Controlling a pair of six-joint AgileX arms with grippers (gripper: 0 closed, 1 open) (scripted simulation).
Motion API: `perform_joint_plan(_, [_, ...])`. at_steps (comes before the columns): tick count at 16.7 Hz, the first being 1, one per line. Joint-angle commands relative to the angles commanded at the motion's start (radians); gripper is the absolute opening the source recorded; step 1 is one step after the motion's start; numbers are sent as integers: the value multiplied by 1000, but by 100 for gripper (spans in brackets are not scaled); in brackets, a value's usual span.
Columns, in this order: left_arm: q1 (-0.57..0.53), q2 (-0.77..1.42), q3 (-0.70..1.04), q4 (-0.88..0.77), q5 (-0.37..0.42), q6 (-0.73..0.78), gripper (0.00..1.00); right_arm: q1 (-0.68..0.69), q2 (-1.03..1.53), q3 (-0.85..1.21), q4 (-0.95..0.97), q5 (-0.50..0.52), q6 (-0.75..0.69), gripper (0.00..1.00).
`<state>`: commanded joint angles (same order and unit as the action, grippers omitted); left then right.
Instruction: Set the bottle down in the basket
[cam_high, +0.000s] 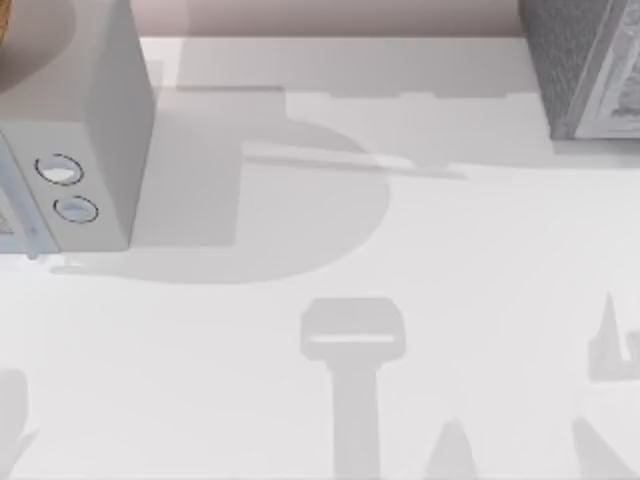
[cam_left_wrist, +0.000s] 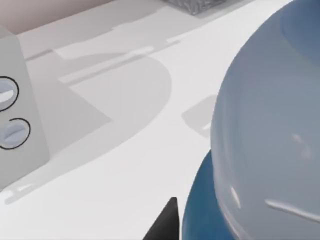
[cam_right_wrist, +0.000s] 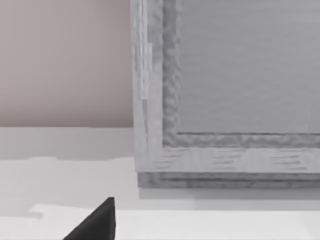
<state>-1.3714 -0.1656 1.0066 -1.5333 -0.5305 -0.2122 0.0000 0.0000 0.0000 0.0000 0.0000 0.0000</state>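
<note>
The bottle (cam_left_wrist: 265, 140) sits right up against the left wrist camera, apparently carried, though I can't tell how the left gripper's jaws stand. By the table's (cam_high: 400, 250) left edge, the white box (cam_high: 90, 130). Next: find the basket.

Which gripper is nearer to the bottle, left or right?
Left. In the left wrist view the bottle looms right beside one of the left fingers. In the right wrist view a right finger faces a grey box.
</note>
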Motion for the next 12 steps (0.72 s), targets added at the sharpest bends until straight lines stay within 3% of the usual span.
perform_joint_plan(6, [60,64,34,42,28,7,0,0,0,0,0,0,0,100])
perform_joint_plan(9, [203,215,139,153,75,14,0,0,0,0,0,0,0,100])
perform_joint_plan(12, [428,451,291,317,137,29,0,0,0,0,0,0,0,100])
